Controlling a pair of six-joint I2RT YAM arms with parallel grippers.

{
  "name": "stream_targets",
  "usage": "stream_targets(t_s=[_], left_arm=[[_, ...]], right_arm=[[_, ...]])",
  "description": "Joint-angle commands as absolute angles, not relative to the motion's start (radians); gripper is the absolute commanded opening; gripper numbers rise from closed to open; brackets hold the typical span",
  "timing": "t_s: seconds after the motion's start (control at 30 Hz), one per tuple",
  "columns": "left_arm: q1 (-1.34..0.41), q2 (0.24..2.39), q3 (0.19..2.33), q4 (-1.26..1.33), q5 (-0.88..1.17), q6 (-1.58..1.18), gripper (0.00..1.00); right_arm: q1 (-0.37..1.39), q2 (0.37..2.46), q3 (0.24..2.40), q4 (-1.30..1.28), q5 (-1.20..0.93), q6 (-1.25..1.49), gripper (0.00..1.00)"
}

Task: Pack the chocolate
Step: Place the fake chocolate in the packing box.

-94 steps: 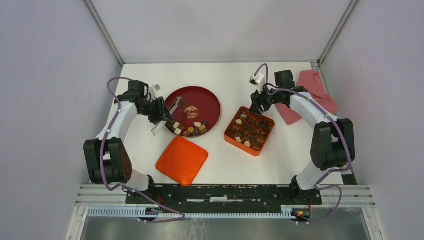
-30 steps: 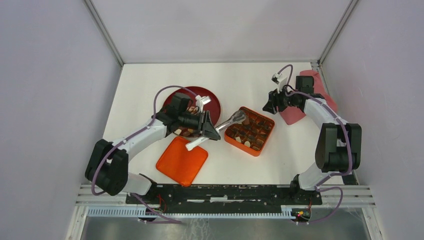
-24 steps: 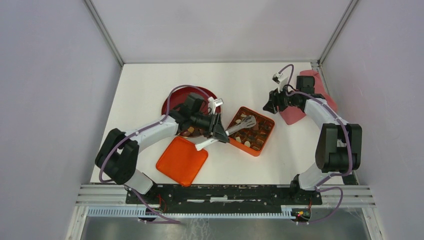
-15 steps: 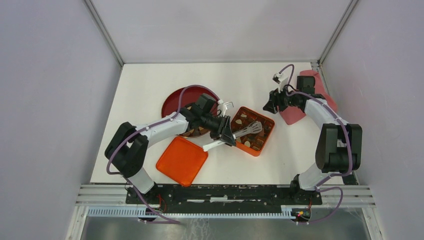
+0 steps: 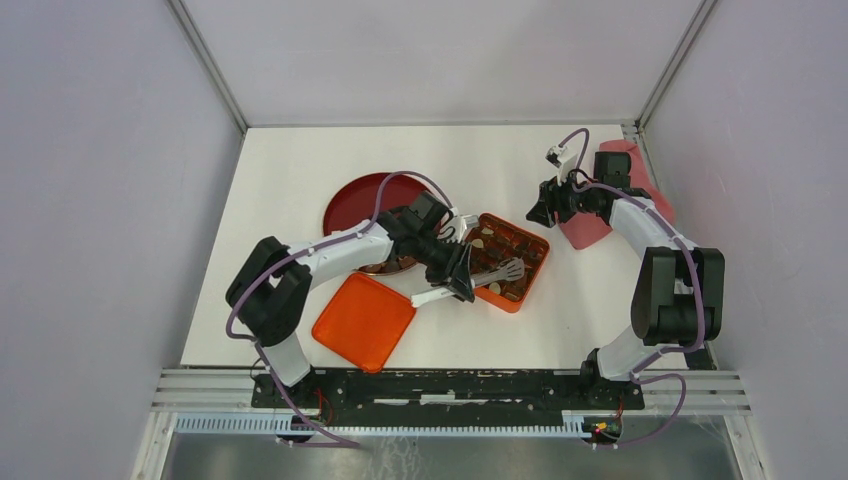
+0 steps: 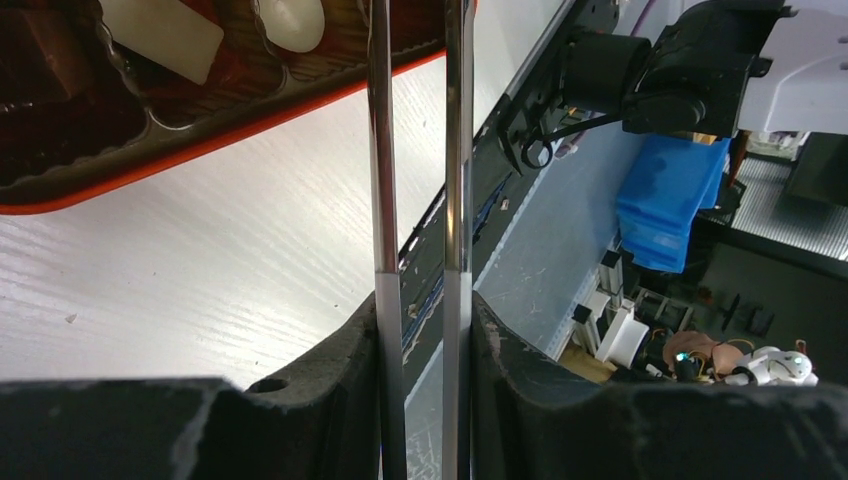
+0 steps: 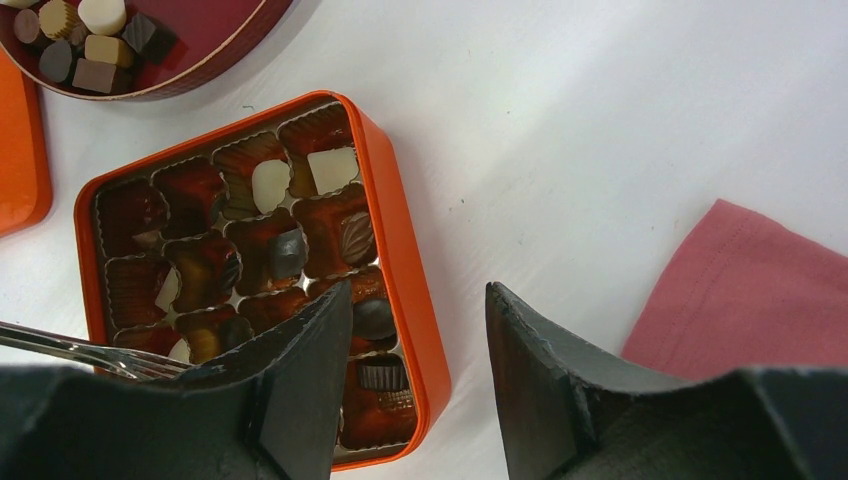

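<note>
My left gripper is shut on a pair of metal tongs, whose tips reach over the near part of the square orange box. In the left wrist view the tongs' two arms run up between my fingers to the box's rim. I cannot tell whether the tips hold a piece. Chocolate pieces sit in several compartments, and more pieces lie on the dark red plate. My right gripper is open and empty, beside the box's far right corner.
The orange lid lies flat near the front, left of the box. A pink cloth lies at the back right under the right arm, and it also shows in the right wrist view. The cell walls close in the table.
My left arm has swung the tongs from the plate rightward and over the box. The right gripper drew back from the box early on and has stayed still since.
</note>
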State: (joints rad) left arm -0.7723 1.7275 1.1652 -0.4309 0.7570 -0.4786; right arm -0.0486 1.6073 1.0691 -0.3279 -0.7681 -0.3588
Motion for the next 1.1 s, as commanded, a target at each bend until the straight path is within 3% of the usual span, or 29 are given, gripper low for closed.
stream_targets(t_s=[0.0, 0.17, 0.3, 0.63, 1.07], left_arm=[[-0.785, 1.729, 1.229, -0.491, 0.727, -0.399, 0.10], [-0.791, 1.730, 1.249, -0.521, 0.672, -0.395, 0.29], [-0.799, 1.741, 1.260, -0.522, 0.666, -0.396, 0.36], [-0.803, 1.720, 1.268, -0.511, 0.669, -0.394, 0.41], [-0.661, 1.526, 1.228, -0.533, 0.589, -0.434, 0.35]], right_arm=[[-0.055, 1.577, 1.067, -0.295, -0.796, -0.347, 0.57], [-0.055, 1.578, 1.067, -0.294, -0.799, -0.345, 0.57], [-0.055, 1.577, 1.066, -0.293, -0.799, -0.345, 0.57], [-0.055, 1.574, 1.066, -0.292, -0.810, -0.344, 0.57], [-0.056, 1.564, 1.064, -0.292, -0.815, -0.347, 0.57]])
